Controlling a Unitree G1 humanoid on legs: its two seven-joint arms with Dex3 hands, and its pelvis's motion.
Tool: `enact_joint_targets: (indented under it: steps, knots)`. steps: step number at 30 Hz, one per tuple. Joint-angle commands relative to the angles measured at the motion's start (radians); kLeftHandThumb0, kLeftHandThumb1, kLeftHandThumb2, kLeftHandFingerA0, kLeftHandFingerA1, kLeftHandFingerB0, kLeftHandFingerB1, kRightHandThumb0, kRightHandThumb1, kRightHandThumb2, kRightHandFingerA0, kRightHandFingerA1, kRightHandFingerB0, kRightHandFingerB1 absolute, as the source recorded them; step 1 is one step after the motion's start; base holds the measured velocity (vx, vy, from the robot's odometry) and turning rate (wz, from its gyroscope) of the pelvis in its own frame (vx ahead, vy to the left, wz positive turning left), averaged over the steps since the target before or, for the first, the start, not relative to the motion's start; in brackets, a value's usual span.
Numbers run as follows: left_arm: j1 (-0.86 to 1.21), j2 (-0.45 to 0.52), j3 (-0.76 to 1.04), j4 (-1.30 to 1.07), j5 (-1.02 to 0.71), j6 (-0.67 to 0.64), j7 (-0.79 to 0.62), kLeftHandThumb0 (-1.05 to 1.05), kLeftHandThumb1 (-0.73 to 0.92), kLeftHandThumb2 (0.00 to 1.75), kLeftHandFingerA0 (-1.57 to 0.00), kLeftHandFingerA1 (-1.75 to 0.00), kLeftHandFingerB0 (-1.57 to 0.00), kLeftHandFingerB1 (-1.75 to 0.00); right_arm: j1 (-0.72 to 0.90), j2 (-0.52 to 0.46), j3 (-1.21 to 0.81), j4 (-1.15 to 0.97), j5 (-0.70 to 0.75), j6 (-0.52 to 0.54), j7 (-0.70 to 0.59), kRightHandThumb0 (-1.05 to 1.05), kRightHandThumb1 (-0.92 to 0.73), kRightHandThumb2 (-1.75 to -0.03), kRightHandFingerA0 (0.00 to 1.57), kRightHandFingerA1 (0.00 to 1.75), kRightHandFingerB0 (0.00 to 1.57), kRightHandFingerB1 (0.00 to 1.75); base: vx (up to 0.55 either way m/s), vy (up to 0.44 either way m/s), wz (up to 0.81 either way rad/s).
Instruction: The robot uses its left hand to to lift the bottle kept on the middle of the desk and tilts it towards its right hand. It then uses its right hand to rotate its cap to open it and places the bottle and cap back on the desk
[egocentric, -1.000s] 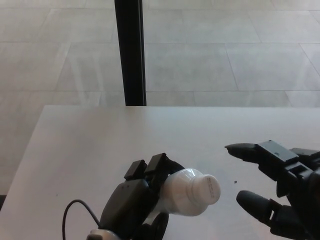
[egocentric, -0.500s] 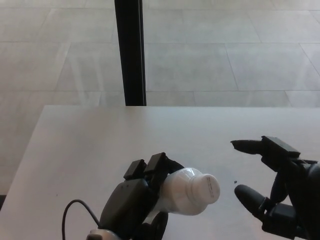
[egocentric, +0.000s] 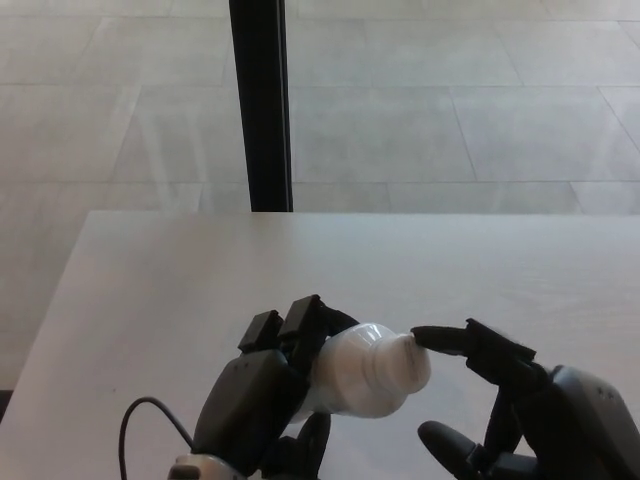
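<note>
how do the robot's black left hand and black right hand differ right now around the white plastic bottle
The black left hand is wrapped around the body of the white plastic bottle, holding it tilted above the pale desk; the black right hand holds nothing. The left hand's fingers are curled shut, while the right hand's are spread, one fingertip at the bottle's cap end. Both are black, thick-fingered hands.

The bottle (egocentric: 358, 381) is plain glossy white, and its cap (egocentric: 412, 362) is the same white. Both the left hand (egocentric: 262, 402) and the right hand (egocentric: 520, 410) are matte black, and a thin black cable (egocentric: 150, 415) loops beside the left one. The desk (egocentric: 180, 290) is pale grey-white. Behind it stands a black post (egocentric: 260, 100) against a floor (egocentric: 450, 90) of light grey tiles with darker grout lines.
</note>
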Motion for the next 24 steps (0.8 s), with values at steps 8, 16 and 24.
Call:
enact_joint_targets:
  steps: [8,16,24]
  knots:
    - [-0.002,0.001,0.001,-0.001,0.009,-0.004,0.034,0.22,0.52,1.61,-1.21,-1.75,-1.13,-1.55,-0.137,-0.051,-0.079,0.003,0.027,0.157,-0.01,-0.6,-0.64,-0.63,0.94,1.45,0.45,0.47,0.0,0.0,0.0]
    - [-0.002,-0.016,-0.003,0.0,0.006,0.012,0.032,0.2,0.52,1.65,-1.21,-1.75,-1.12,-1.55,-0.187,-0.046,-0.054,-0.005,0.047,0.175,-0.027,-0.6,-0.66,-0.6,0.98,1.41,0.48,0.49,0.0,0.0,0.0]
    - [-0.012,-0.009,0.001,0.0,0.003,0.015,0.017,0.2,0.52,1.62,-1.2,-1.75,-1.1,-1.54,-0.137,-0.073,0.048,-0.004,0.035,0.161,-0.028,-0.64,-0.64,-0.62,0.95,1.47,0.46,0.48,0.0,0.0,0.0]
